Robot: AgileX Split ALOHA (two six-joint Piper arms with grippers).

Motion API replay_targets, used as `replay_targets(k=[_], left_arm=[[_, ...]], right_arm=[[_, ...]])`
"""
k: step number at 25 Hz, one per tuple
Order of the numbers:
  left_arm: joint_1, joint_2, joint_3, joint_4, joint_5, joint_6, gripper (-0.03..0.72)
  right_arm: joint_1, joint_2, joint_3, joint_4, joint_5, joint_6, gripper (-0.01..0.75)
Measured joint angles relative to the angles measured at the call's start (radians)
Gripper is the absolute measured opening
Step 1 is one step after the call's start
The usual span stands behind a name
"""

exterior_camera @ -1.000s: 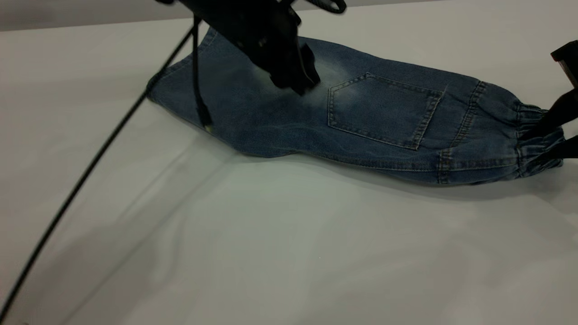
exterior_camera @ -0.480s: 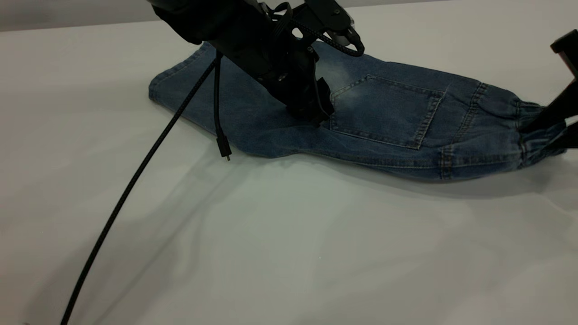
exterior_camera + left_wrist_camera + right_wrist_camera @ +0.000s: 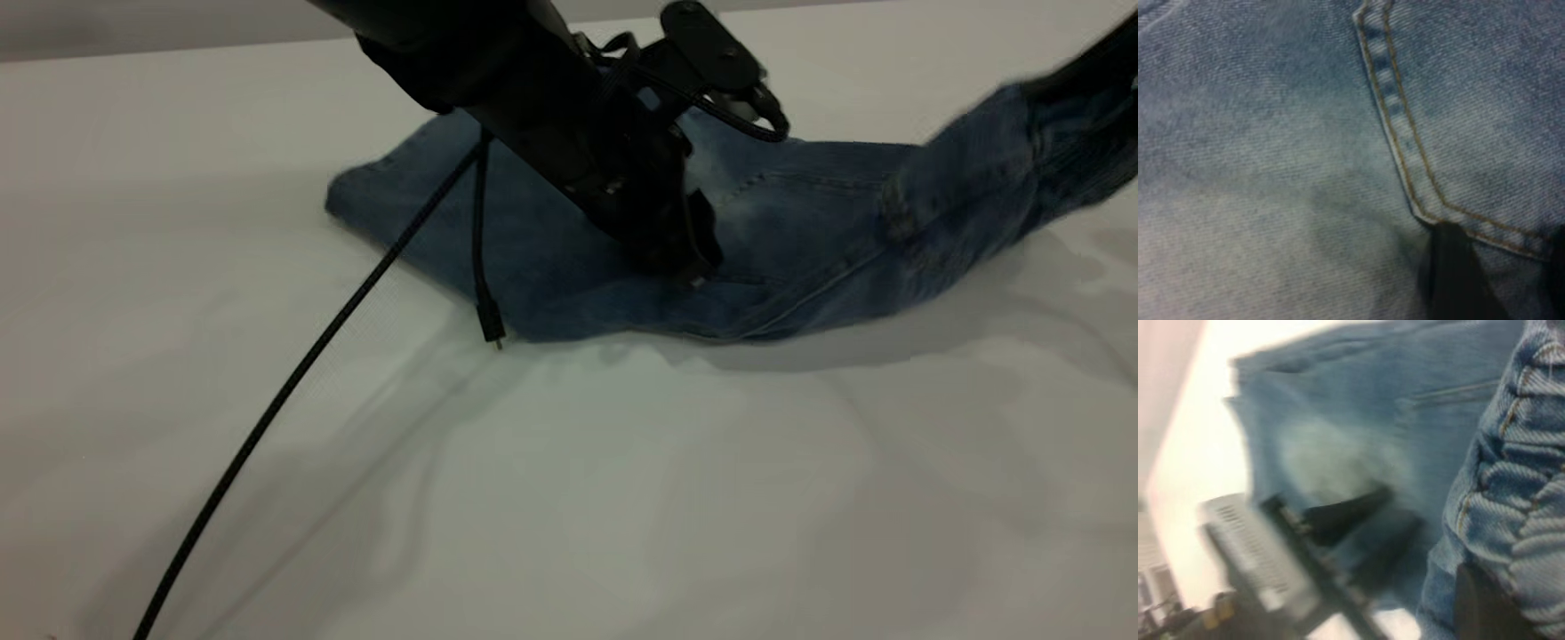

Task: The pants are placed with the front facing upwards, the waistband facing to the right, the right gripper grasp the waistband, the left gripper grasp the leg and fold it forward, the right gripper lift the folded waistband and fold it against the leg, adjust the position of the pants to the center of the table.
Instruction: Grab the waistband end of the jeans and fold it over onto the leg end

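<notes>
Presently we found the left gripper (image 3: 685,262) pressed down on the middle of the pants (image 3: 551,258), its tips on the denim just beside the corner of the patch pocket (image 3: 1471,113). In the left wrist view one dark finger (image 3: 1455,280) lay against the cloth below the pocket's tan stitching; whether the jaws had closed on a pinch of fabric or merely pressed flat on it, we could not tell.

At the far right edge of the exterior view, the right gripper (image 3: 1098,76) was raised above the table (image 3: 569,498), and it had hold of the waistband (image 3: 1058,133). The right wrist view showed the gathered denim bunched close against its finger (image 3: 1485,607), so we judged it clamped on the band, though the jaws themselves were mostly hidden.

The pants lay with their long axis running left to right across the far half of the table. The leg end (image 3: 356,200) rested flat at the left, and the waistband end was lifted clear at the right. A loose black cable (image 3: 293,391) trailed from the left arm across the tabletop.

We judged the governing relation as follows: the leg end lay to the left of the raised waistband along that axis, with the left gripper between them as a hold-down. The right arm was the nearer to the band, and the fold would have to carry leftward over that pinned point.
</notes>
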Motion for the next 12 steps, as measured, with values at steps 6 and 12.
replay_targets(k=[6,12], left_arm=[[-0.028,0.0,0.001,-0.01,0.006,0.008,0.337],[-0.073,0.001,0.001,-0.021,0.005,0.011,0.337]], right_arm=[[0.0,-0.091,0.0,0.011,0.028,0.0,0.087],[0.0,-0.157,0.0,0.033,0.106,-0.029,0.087]])
